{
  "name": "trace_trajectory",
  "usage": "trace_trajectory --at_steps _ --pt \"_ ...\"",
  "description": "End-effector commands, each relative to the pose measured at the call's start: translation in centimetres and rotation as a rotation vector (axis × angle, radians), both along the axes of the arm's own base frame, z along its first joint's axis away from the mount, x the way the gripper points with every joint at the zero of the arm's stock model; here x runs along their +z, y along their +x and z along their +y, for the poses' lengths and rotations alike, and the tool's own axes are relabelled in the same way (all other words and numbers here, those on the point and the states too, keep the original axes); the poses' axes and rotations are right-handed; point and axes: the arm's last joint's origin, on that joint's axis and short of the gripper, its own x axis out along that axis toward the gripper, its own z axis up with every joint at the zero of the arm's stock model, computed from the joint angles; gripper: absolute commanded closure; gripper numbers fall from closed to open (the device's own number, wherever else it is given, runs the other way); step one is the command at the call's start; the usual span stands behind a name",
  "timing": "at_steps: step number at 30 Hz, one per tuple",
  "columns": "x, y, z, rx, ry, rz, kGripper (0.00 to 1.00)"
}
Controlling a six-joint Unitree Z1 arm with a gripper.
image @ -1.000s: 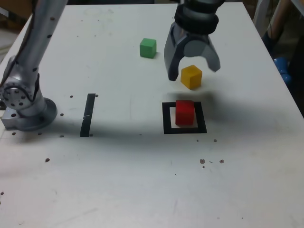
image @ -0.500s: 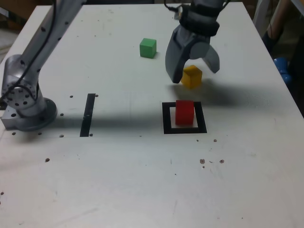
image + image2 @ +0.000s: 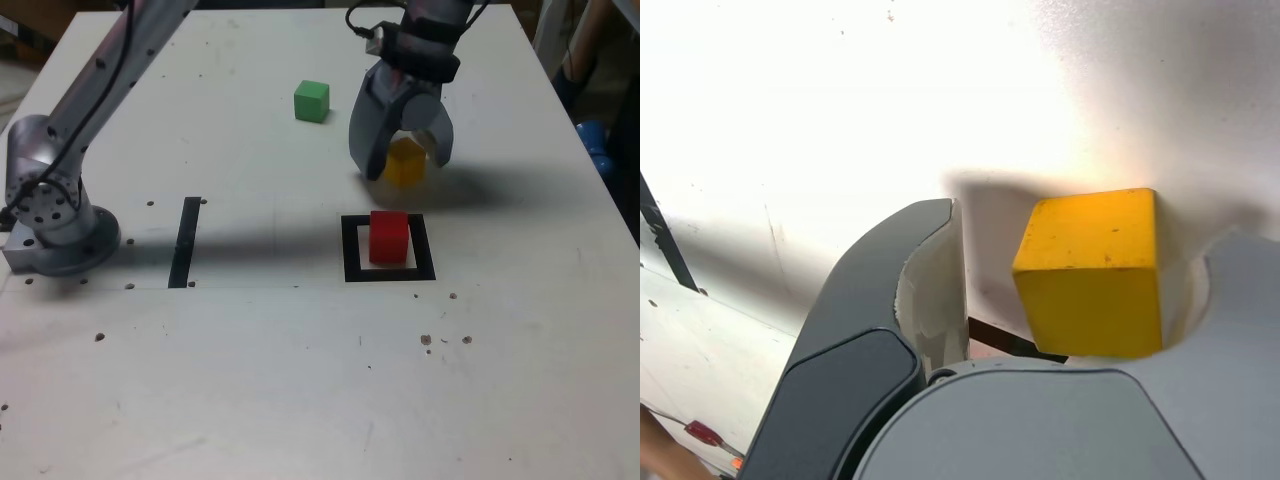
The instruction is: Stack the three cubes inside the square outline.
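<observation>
The yellow cube (image 3: 406, 170) rests on the white table between the two fingers of my gripper (image 3: 403, 165), which has come down over it from above. In the wrist view the yellow cube (image 3: 1095, 268) sits close against one finger, and a visible gap separates it from the other finger (image 3: 925, 290), so the gripper (image 3: 1085, 240) is still open around it. The red cube (image 3: 389, 237) stands inside the square outline (image 3: 351, 252), just in front of the gripper. At the back, towards the exterior view's left, the green cube (image 3: 312, 101) stands alone.
A thin black strip (image 3: 185, 242) lies on the table at the exterior view's left, near the arm's grey base (image 3: 55, 225). A blue object (image 3: 592, 145) sits beyond the table's edge on the exterior view's right. Small dark specks dot the tabletop.
The gripper has dropped down over the yellow cube and its fingers have narrowed towards it. No cube has moved.
</observation>
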Motion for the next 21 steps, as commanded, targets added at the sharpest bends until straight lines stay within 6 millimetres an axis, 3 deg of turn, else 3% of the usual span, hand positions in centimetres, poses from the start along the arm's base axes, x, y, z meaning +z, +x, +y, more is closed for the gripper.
trace_trajectory --at_steps 1,21 --pt "-0.2 0.14 0.08 -0.004 0.0 -0.001 0.66" --pt "0.23 0.57 -0.49 -0.062 0.009 -0.024 0.68"
